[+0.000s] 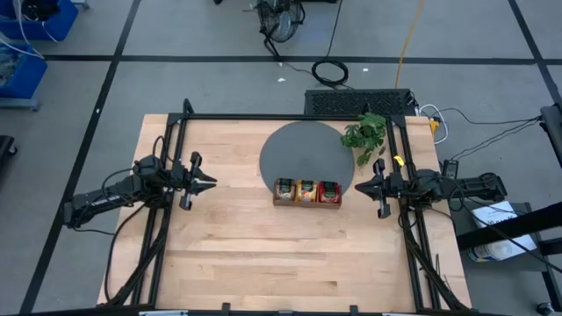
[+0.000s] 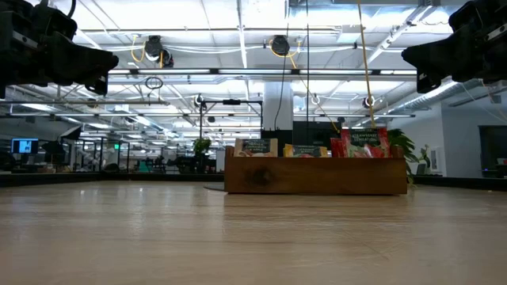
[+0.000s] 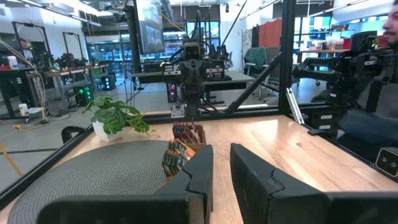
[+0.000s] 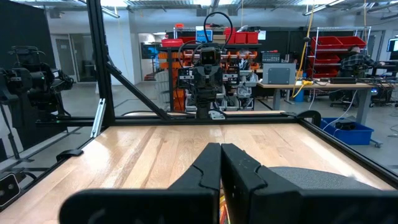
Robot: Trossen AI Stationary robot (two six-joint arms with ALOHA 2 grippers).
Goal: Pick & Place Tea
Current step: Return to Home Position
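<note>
Now, from above, the tea bags [image 1: 306,189] are sitting in the wooden tray [image 1: 306,202], between the left gripper [image 1: 209,182] and the right gripper [image 1: 358,186]; low down, they are standing upright; the left wrist view is showing jaws a little apart; the right wrist view is showing jaws pressed together, empty.

The left arm [image 1: 114,195] reaches inward from its side, wrist level; the left gripper [image 1: 211,182] points toward the centre, fingers a narrow gap apart. The right arm [image 1: 457,186] mirrors it; the right gripper [image 1: 360,186] faces the other, well apart, fingers pressed together.
</note>
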